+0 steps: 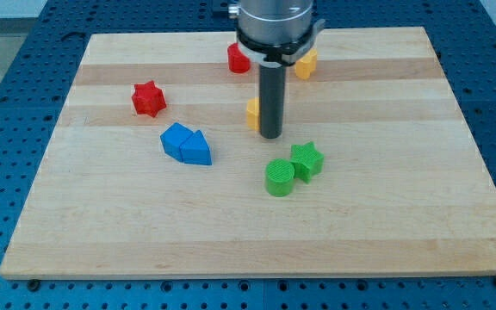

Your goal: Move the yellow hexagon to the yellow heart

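My tip [270,135] stands near the middle of the wooden board [102,241]. A yellow block [252,113] sits just to its left, mostly hidden behind the rod, touching or nearly touching it; its shape cannot be made out. A second yellow block [307,64] lies near the view's top, right of the rod and partly hidden by the arm's body; its shape is also unclear. I cannot tell which is the hexagon and which the heart.
A red star [148,98] lies at the left. A red block [237,58] sits at the top, partly hidden by the arm. Two blue blocks [186,144] touch left of centre. A green cylinder [280,177] and green star [306,160] touch below the tip.
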